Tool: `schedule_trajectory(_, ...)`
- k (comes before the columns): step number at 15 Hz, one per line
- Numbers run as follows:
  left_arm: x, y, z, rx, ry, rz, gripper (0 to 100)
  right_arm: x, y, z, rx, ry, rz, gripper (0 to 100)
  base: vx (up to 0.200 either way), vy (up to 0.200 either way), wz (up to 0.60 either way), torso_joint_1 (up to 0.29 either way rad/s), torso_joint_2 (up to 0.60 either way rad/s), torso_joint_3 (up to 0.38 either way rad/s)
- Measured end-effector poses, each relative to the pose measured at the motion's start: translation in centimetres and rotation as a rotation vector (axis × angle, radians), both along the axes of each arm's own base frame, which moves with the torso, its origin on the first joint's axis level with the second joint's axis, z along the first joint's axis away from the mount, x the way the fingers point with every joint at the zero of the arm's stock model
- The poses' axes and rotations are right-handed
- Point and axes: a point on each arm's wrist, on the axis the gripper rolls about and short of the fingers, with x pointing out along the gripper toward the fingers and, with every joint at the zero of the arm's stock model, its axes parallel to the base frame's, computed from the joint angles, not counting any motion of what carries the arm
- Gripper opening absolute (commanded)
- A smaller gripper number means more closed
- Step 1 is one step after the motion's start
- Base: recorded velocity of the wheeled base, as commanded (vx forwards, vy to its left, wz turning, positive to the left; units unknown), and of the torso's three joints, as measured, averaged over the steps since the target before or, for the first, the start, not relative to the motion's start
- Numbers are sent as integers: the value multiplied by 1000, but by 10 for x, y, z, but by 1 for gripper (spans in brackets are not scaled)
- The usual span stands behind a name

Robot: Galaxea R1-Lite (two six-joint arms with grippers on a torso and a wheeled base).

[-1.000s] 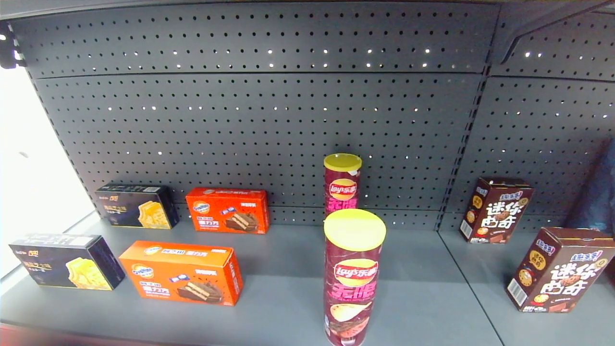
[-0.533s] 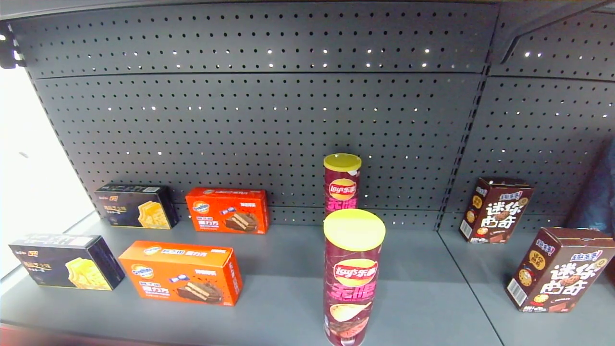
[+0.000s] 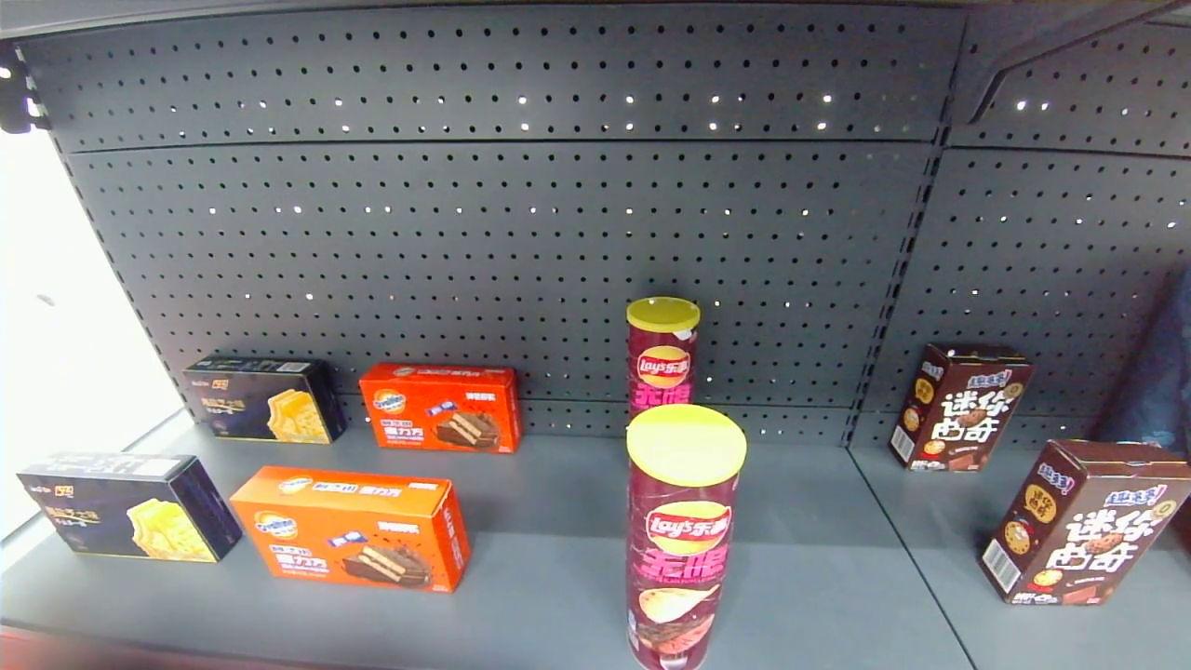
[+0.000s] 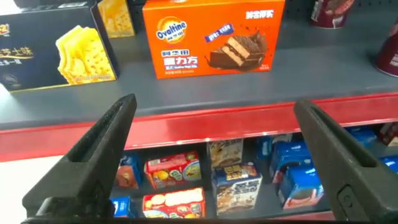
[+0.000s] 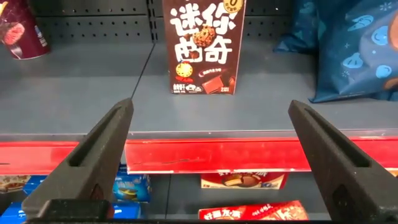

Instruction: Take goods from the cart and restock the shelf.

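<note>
Shelf [image 3: 558, 605] of grey metal carried eight items in front-and-back pairs before a perforated back panel [image 3: 502, 233]. At the left stood a front dark blue box [image 3: 130, 507] and a rear dark blue box [image 3: 265, 400], and beside them a front orange box [image 3: 354, 529] and a rear orange box [image 3: 440, 407]. Near the middle, a front chip can [image 3: 686, 540] stood upright under a yellow lid, with a rear chip can [image 3: 662, 358] directly behind it. The right bay held a front brown cookie box [image 3: 1084, 521] and a rear brown cookie box [image 3: 958, 407], both upright.

The left gripper [image 4: 214, 106] hung with fingers spread wide and nothing between them, level with the red edge strip [image 4: 205, 127], facing the front orange box. The right gripper [image 5: 211, 107], likewise spread and holding nothing, faced the front brown cookie box, a blue bag [image 5: 357, 50] near it. Snack packs [image 4: 171, 171] sat on a tier below the strip.
</note>
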Motion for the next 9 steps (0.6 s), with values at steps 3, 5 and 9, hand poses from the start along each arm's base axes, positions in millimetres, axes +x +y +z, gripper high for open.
schedule_trajectory(3,0,1,0,10,1,48,100,0,0,0,0,0,0,100,0,0,0,0,0,0)
schedule_trajectory(5,0,3,0,14,2,139,100,0,0,0,0,-1,0,100,0,0,0,0,0,0)
schedule_trajectory(9,0,4,0,-29,4,206,100,0,0,0,0,-3,1,100,0,0,0,0,0,0)
